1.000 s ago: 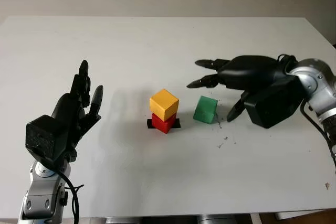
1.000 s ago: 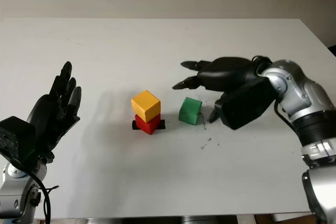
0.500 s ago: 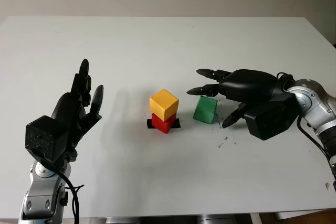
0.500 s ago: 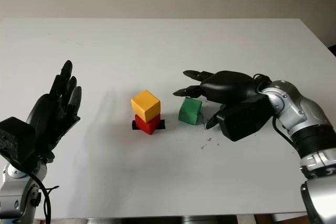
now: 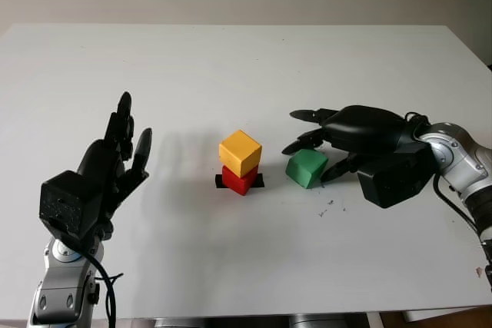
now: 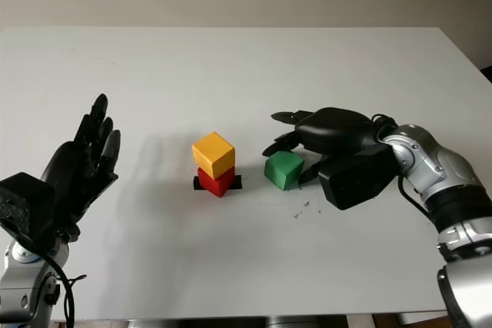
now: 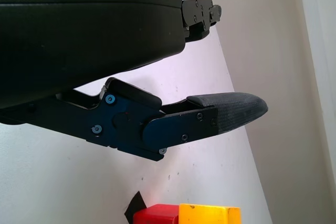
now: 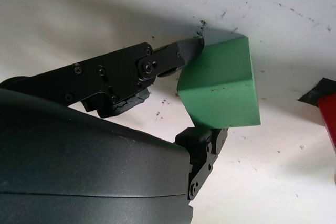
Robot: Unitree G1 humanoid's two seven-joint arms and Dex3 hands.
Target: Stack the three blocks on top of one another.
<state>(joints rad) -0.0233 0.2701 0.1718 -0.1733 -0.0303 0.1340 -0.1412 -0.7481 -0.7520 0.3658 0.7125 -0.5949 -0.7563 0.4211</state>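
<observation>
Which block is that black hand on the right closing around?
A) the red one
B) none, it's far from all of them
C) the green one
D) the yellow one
C: the right hand has its fingers pressed against the green block, which sits on the table beside the yellow block stacked on the red block.

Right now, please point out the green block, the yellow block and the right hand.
green block (image 5: 307, 167), left eye view, top face.
yellow block (image 5: 240, 147), left eye view, top face.
right hand (image 5: 367, 128), left eye view, its back.

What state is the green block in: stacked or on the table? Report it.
On the table: green block sits beside the yellow block, right hand fingers closing around it.
</observation>
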